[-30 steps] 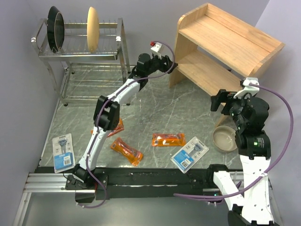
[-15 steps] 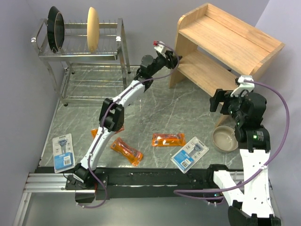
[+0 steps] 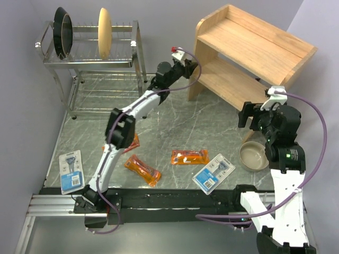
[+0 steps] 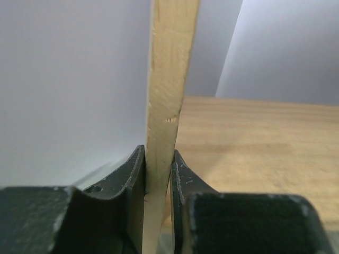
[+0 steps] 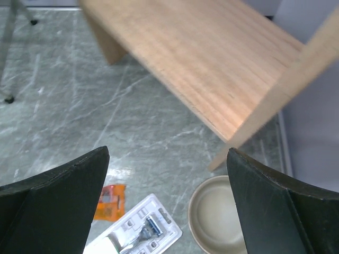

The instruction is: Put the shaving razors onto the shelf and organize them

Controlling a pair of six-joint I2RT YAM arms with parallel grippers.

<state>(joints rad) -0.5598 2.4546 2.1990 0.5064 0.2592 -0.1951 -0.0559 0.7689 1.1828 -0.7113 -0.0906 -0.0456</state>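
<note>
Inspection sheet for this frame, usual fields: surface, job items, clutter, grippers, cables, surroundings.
Surface: grey marbled tabletop, no spills seen.
Job's things: wooden shelf, no razors seen on it. All lie on the table: three orange packets, the last partly under the left arm, and two blister cards.
Clutter: beige bowl by the right arm; chrome dish rack holding two upright plates.
Grippers: left gripper clamped on the shelf's side panel; right gripper open, empty, above the table near the bowl.
Cables: purple cables loop off both arms, no snag seen.
Surroundings: pale walls; nothing else seen.
</note>
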